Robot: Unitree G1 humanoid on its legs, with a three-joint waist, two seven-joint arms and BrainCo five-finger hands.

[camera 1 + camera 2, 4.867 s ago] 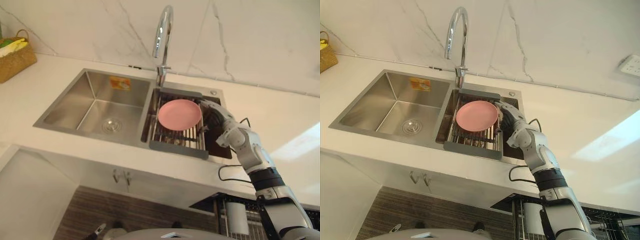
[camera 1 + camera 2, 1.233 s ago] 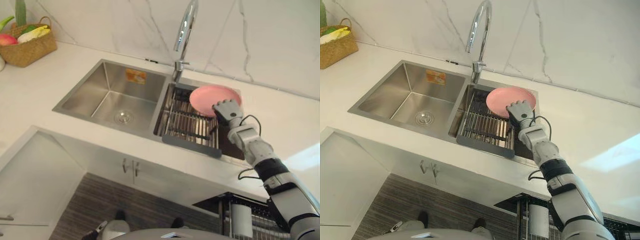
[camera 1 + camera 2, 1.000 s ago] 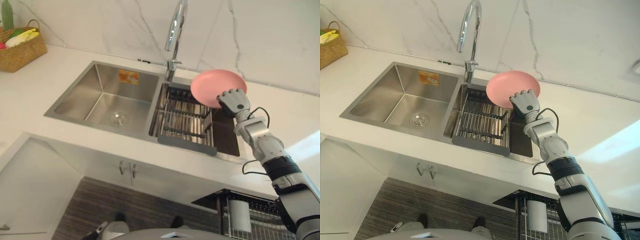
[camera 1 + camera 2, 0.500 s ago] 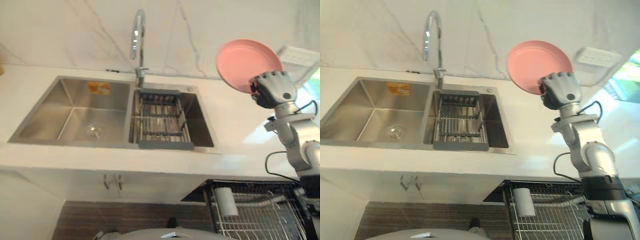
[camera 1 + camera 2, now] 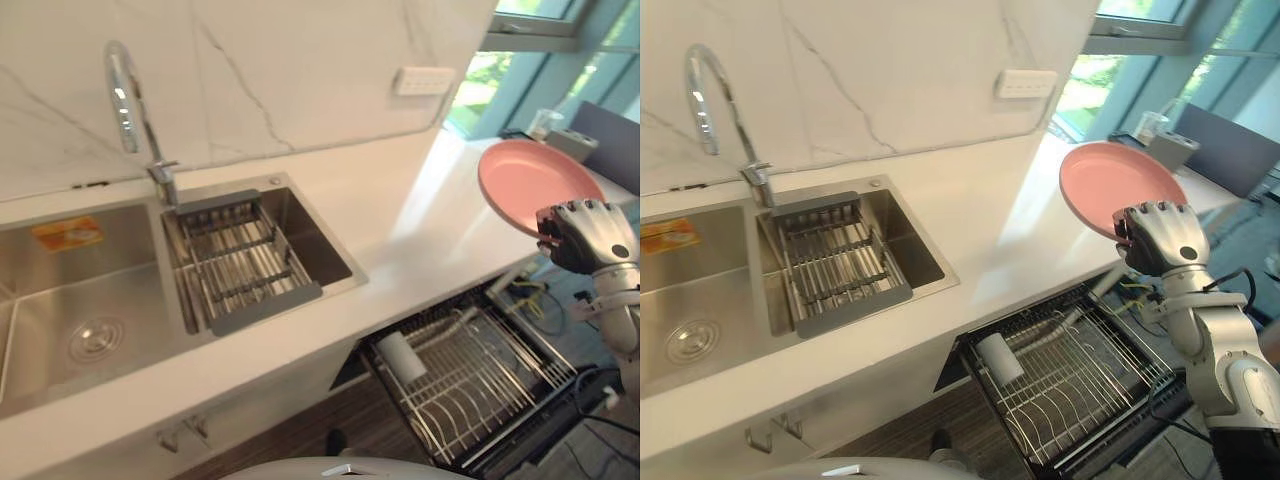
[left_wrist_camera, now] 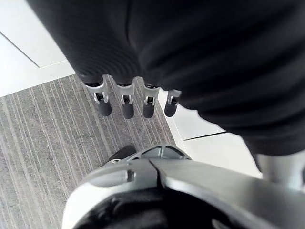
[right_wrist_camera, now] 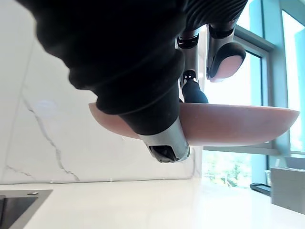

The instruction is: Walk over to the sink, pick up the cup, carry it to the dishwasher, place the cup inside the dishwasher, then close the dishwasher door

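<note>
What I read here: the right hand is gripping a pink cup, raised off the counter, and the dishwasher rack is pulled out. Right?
Not quite: the right hand is gripping a pink plate, not a cup; the right wrist view shows its shallow rim pinched in that hand. The rest holds: it is raised off the counter, and the dishwasher rack is pulled out.

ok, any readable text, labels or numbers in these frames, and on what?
Orange sticker on the far wall of the left sink basin: print too small to read.
Pink plate in the right hand: no markings visible.
No other text can be made out.
</note>
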